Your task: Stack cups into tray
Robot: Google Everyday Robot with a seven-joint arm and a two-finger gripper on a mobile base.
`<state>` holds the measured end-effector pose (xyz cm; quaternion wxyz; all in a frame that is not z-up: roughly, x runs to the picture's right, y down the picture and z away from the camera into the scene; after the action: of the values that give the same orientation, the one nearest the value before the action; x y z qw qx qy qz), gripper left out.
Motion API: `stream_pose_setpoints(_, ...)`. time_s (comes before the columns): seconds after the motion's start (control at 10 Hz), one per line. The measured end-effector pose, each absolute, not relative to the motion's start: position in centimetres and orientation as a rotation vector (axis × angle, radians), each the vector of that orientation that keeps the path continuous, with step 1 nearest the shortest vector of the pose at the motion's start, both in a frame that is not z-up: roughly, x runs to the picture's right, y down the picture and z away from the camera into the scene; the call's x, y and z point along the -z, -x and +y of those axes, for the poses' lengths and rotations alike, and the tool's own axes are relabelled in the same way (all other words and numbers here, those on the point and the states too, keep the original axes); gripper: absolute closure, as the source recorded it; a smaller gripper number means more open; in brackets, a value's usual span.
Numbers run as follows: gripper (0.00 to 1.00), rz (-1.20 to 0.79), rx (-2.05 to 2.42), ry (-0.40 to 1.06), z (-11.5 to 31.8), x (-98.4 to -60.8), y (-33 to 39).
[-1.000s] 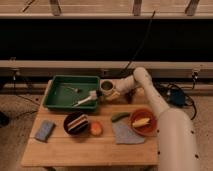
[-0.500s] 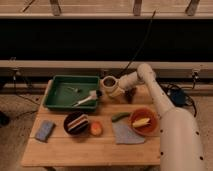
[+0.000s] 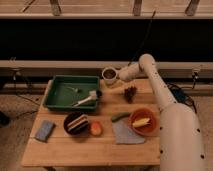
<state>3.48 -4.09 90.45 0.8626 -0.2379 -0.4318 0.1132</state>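
The gripper is clamped on the cream-white cup, holding it above the table's back edge, just right of the green tray.

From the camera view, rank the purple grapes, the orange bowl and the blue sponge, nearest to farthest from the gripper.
The gripper holds the cream-white cup just past the table's far edge.
1. Purple grapes, just in front of it.
2. Orange bowl, near the table's right front.
3. Blue sponge, at the front left corner.
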Motion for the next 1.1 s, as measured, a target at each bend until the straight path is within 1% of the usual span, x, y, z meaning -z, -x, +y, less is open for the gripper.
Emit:
stream_pose_setpoints(0.6,1.00,-0.980,-0.133,0.502,-6.3,-88.2,3.9)
stream_pose_setpoints(1.0,1.00,-1.017,-0.088,0.528,-6.0,-87.3,6.8)
stream_pose_setpoints(1.1,1.00,-1.027,-0.076,0.547,-5.3,-87.4,8.0)
